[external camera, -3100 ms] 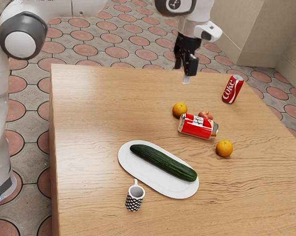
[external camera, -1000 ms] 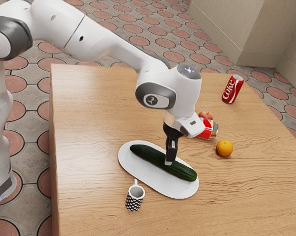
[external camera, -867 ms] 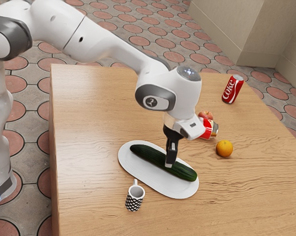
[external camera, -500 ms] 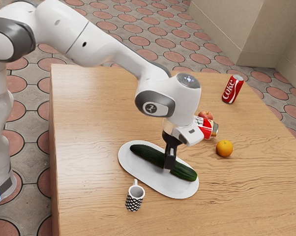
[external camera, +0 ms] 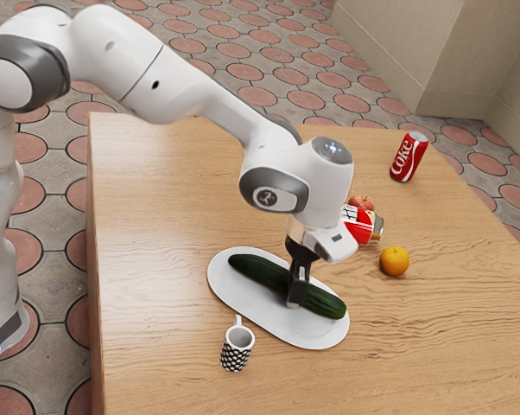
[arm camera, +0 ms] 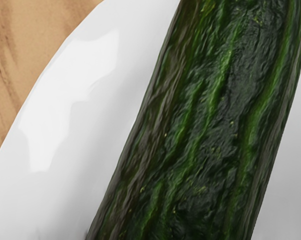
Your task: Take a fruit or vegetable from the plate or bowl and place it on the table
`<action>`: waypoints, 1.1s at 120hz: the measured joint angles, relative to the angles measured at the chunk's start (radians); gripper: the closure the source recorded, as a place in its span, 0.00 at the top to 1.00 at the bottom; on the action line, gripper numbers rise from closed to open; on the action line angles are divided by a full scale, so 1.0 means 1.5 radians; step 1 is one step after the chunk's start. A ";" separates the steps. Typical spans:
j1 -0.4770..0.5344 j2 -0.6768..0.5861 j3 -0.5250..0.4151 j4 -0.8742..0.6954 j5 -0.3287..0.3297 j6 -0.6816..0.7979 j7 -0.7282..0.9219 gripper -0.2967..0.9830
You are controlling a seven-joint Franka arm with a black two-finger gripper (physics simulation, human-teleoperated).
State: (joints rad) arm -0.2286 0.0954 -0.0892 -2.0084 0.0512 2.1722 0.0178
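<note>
My gripper (external camera: 295, 299) points down at about the middle of the cucumber (external camera: 264, 271), likely so the long weight would balance; how far open it is, or whether it has hold of anything, I can't tell. The cucumber lies lengthwise on the oval platter (external camera: 256, 309). The mug (external camera: 235, 351) stands just beside, so I'd lift before crossing to the table (external camera: 156, 259).

Cucumber (external camera: 271, 276) on plate (external camera: 264, 316), mug (external camera: 236, 351) beside plate
</note>
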 joint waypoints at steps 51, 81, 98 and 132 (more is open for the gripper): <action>0.000 -0.068 0.001 -0.001 0.003 -0.026 -0.006 0.41; 0.000 -0.170 0.129 -0.031 0.007 -0.081 -0.006 0.40; 0.000 -0.175 0.200 -0.033 0.008 -0.099 -0.005 0.40; 0.001 -0.176 0.277 -0.034 0.008 -0.119 -0.002 0.40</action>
State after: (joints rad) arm -0.2273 -0.1683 0.3268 -2.0591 0.0638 1.9930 0.0143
